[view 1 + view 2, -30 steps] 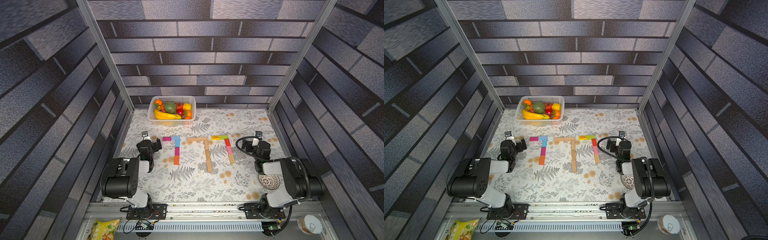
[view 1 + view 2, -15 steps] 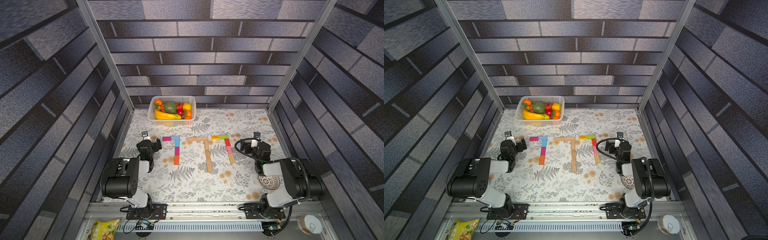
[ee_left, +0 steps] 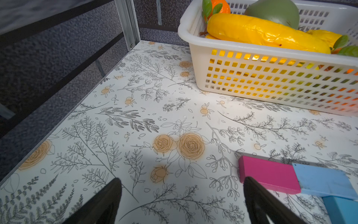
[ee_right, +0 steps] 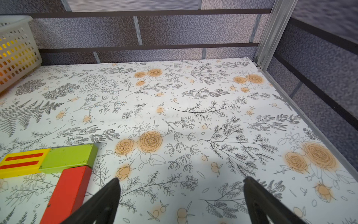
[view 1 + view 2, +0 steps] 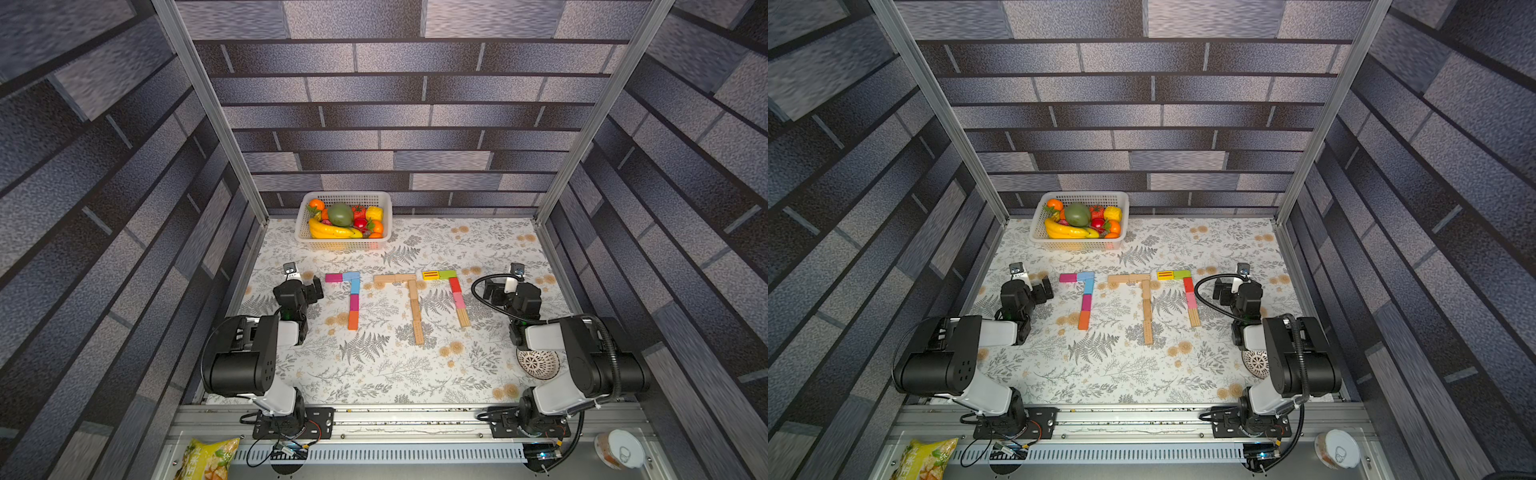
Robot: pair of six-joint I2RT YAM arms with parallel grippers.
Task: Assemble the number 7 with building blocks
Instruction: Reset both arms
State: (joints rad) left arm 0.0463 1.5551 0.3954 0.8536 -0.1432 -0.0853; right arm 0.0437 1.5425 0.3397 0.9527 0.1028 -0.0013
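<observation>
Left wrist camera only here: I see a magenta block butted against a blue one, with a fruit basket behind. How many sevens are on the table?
Observer: Three, side by side: a magenta-and-blue seven, a plain wood seven in the middle, and a yellow-and-green-topped seven.
Operator: What does my seven's stem look like?
Observer: It runs blue, magenta, then an orange block at the foot.
Operator: Right gripper carrying anything?
Observer: No, the right gripper is open and empty.
</observation>
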